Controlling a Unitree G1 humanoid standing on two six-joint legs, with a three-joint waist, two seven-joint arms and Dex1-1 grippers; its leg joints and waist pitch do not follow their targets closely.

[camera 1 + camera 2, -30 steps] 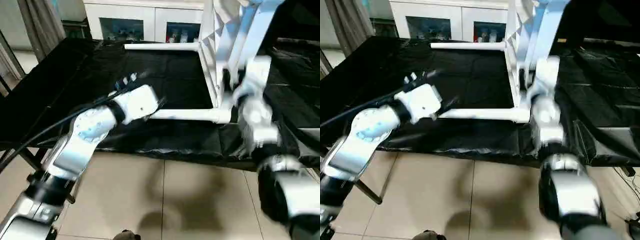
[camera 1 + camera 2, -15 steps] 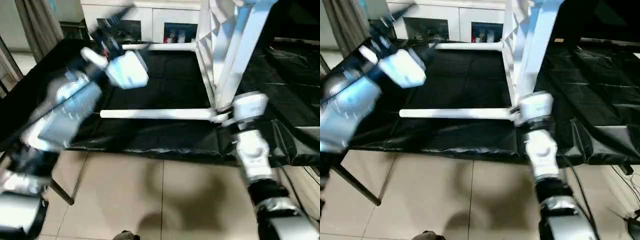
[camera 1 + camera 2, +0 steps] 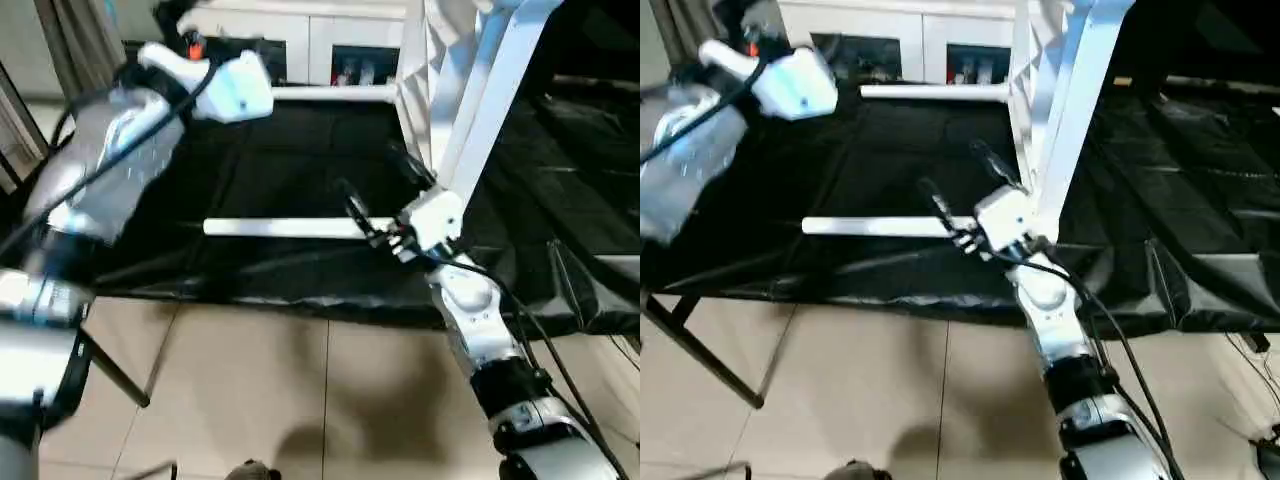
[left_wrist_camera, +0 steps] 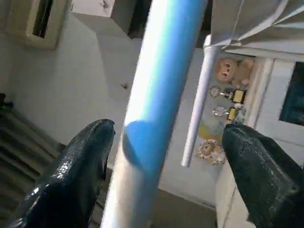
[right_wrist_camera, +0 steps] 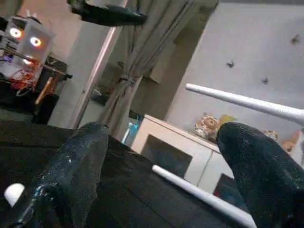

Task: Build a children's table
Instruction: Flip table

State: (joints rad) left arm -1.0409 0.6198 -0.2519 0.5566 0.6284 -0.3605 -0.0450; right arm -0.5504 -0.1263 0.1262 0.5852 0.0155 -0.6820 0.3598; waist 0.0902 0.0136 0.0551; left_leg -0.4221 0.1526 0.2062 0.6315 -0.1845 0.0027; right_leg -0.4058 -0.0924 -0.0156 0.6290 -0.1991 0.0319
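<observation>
The white table top [image 3: 432, 70] stands on its edge on the black-covered bench. One white leg [image 3: 320, 93] juts left from its far corner. A second leg [image 3: 285, 228] lies level along the near side, and the top's own edge slants up. My right gripper [image 3: 368, 170] is open at the near leg's inner end, one finger crossing over the tube, nothing between its fingers. My left gripper [image 4: 168, 128] is raised high at the far left and open. In its wrist view a pale tube [image 4: 156, 95] shows between the fingers; contact cannot be told.
A black cloth [image 3: 280, 160] covers the bench. A white cabinet [image 3: 300, 40] with glass doors stands behind it, and a curtain [image 3: 70, 40] hangs at the far left. Tiled floor [image 3: 300, 390] lies in front, with a bench strut [image 3: 112, 372] at the left.
My left arm has lifted away from the near leg's end up to the far left. My right arm has moved from the table top's edge, its gripper now over the near leg.
</observation>
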